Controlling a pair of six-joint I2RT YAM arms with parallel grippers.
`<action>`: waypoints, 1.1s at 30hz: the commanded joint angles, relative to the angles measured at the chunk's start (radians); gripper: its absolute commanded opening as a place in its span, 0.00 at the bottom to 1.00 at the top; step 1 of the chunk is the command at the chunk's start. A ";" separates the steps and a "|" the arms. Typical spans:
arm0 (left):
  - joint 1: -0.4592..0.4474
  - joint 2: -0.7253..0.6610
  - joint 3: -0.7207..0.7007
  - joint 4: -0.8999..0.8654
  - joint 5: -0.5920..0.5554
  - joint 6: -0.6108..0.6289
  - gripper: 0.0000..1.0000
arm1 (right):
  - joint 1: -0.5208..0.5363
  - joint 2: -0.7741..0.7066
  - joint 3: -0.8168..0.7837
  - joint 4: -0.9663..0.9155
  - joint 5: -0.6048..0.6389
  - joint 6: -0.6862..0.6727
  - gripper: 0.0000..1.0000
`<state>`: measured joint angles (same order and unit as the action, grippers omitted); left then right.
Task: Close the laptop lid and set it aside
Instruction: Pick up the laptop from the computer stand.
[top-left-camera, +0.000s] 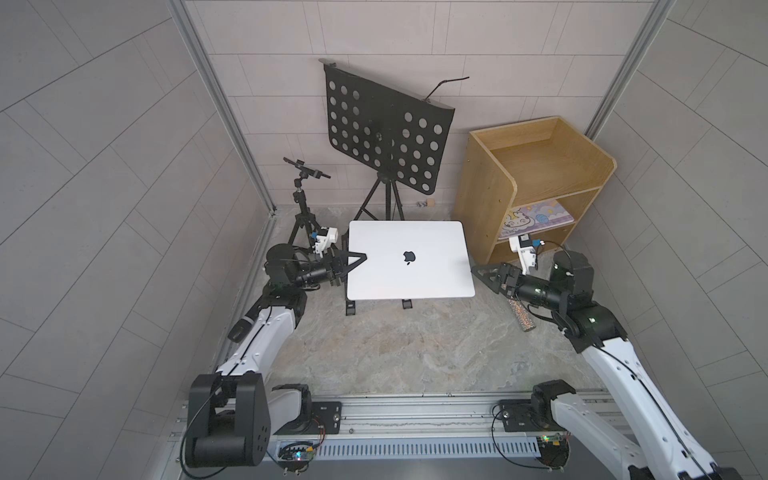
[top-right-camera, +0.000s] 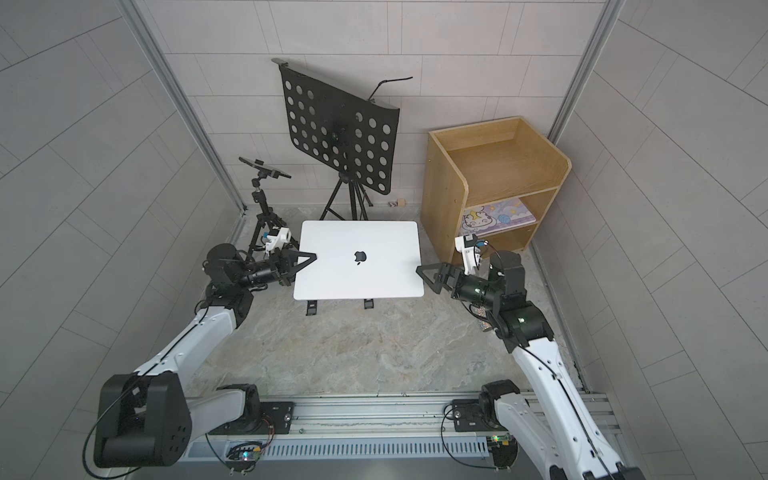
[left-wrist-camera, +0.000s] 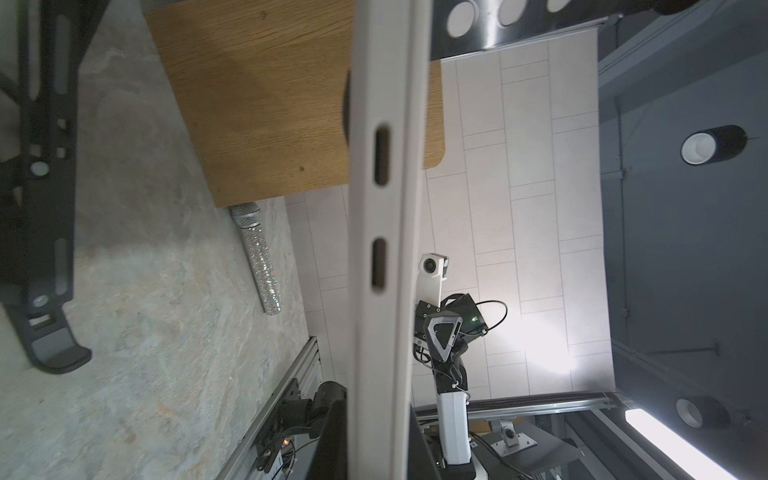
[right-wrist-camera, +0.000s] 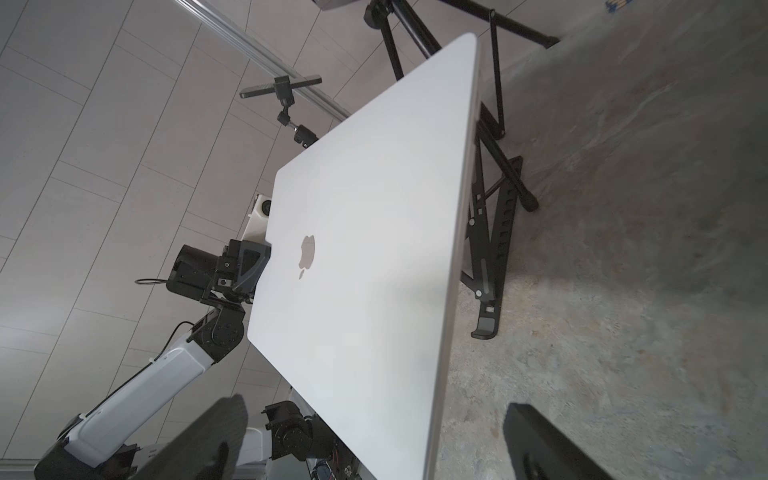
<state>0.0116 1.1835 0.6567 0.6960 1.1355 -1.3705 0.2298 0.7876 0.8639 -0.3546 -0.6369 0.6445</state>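
Note:
The laptop (top-left-camera: 409, 259) (top-right-camera: 357, 259) is a silver-white slab with the laptop lid (right-wrist-camera: 365, 249) folded flat, dark apple logo up. It lies over a black folding stand (top-left-camera: 351, 307) (right-wrist-camera: 490, 249); whether it rests on the stand I cannot tell. My left gripper (top-left-camera: 360, 257) (top-right-camera: 311, 257) (left-wrist-camera: 376, 457) is shut on the laptop's left edge (left-wrist-camera: 382, 208), one finger above and one below. My right gripper (top-left-camera: 478, 271) (top-right-camera: 423, 271) (right-wrist-camera: 378, 440) stands open at the right edge. Its fingers (right-wrist-camera: 216, 436) are wide apart and touch nothing.
A wooden shelf (top-left-camera: 536, 174) with a pastel book (top-left-camera: 536, 218) stands right of the laptop. A glittery microphone (top-left-camera: 521, 318) (left-wrist-camera: 259, 257) lies on the floor under my right arm. Behind stand a perforated music stand (top-left-camera: 386, 129) and a phone tripod (top-left-camera: 305, 170). A metal rail (top-left-camera: 415, 411) runs along the front.

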 joint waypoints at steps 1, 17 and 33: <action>-0.025 -0.010 0.048 0.359 0.001 -0.221 0.00 | -0.032 -0.059 0.098 -0.178 0.067 0.008 1.00; -0.106 0.043 0.169 0.591 0.007 -0.363 0.00 | -0.047 -0.045 0.422 -0.587 0.023 -0.016 1.00; -0.148 0.077 0.201 0.609 0.023 -0.400 0.00 | -0.046 -0.062 0.202 0.086 -0.264 0.384 0.86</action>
<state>-0.1371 1.2671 0.8055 1.2121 1.2423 -1.7489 0.1867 0.7345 1.0946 -0.4408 -0.8352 0.9264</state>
